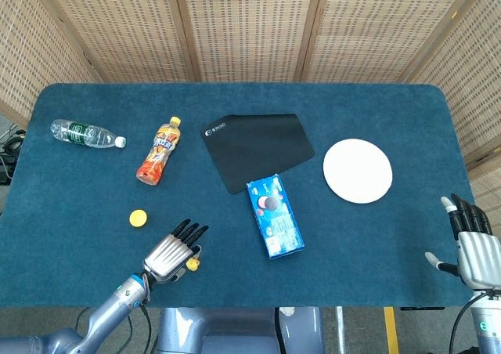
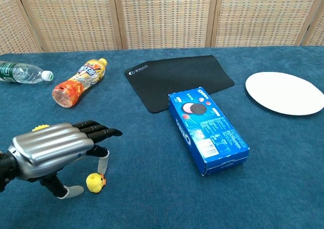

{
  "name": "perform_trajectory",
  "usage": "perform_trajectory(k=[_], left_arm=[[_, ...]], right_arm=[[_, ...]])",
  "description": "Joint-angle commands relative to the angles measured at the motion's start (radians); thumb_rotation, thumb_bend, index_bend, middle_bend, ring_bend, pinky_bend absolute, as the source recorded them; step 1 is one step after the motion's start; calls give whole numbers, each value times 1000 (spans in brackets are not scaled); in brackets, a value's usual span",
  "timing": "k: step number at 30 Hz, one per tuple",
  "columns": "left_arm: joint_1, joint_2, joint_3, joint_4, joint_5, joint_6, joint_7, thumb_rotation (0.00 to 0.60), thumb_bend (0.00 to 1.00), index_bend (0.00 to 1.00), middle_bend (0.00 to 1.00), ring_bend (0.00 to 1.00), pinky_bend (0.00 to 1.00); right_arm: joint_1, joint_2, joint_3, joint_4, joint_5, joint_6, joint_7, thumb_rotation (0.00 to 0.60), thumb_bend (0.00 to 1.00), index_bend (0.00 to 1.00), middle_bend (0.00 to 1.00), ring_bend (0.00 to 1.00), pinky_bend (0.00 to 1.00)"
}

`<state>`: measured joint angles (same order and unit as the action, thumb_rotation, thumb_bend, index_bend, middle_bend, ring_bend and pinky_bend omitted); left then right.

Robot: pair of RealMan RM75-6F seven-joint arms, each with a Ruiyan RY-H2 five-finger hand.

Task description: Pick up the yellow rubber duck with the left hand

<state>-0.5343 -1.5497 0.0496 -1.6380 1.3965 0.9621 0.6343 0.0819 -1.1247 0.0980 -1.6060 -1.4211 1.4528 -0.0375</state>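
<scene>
The small yellow rubber duck (image 2: 95, 182) sits on the blue table near its front edge; in the head view the duck (image 1: 192, 264) peeks out beside my left hand. My left hand (image 2: 53, 149) hovers over it, fingers spread and extended, the thumb tip lying just left of the duck and a fingertip just behind it. Nothing is held in it. The left hand (image 1: 169, 253) shows low at the front left in the head view. My right hand (image 1: 473, 246) hangs past the table's front right corner, fingers apart and holding nothing.
A blue cookie box (image 2: 206, 129) lies right of the duck. Behind it are a black mat (image 2: 177, 79) and a white plate (image 2: 285, 92). An orange drink bottle (image 2: 78, 82), a water bottle (image 2: 25, 72) and a yellow cap (image 1: 138, 218) lie at the left.
</scene>
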Motion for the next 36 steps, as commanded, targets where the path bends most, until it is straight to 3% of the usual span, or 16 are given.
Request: perform_trajectory(k=[1, 10, 17, 26, 36], left_arm=[[-1, -9, 3, 11, -6, -2, 2, 600, 297, 440, 0, 0, 0], [9, -37, 8, 37, 16, 37, -32, 600, 358, 543, 0, 0, 20], [14, -15, 7, 30, 28, 58, -63, 600, 369, 558, 0, 0, 22], [22, 102, -32, 20, 7, 94, -171, 600, 367, 556, 0, 0, 24], [30, 211, -83, 102, -67, 87, -311, 600, 369, 554, 0, 0, 23]], right_arm=[[0, 0, 0, 0, 0, 1, 2, 600, 0, 25, 0, 0, 49], [0, 1, -2, 1, -7, 1, 8, 600, 0, 25, 0, 0, 48], [-1, 2, -2, -1, -7, 4, 8, 600, 0, 25, 0, 0, 48], [1, 1, -2, 1, -3, -3, 5, 600, 0, 26, 0, 0, 48], [3, -4, -6, -5, -6, -6, -15, 600, 0, 26, 0, 0, 49]])
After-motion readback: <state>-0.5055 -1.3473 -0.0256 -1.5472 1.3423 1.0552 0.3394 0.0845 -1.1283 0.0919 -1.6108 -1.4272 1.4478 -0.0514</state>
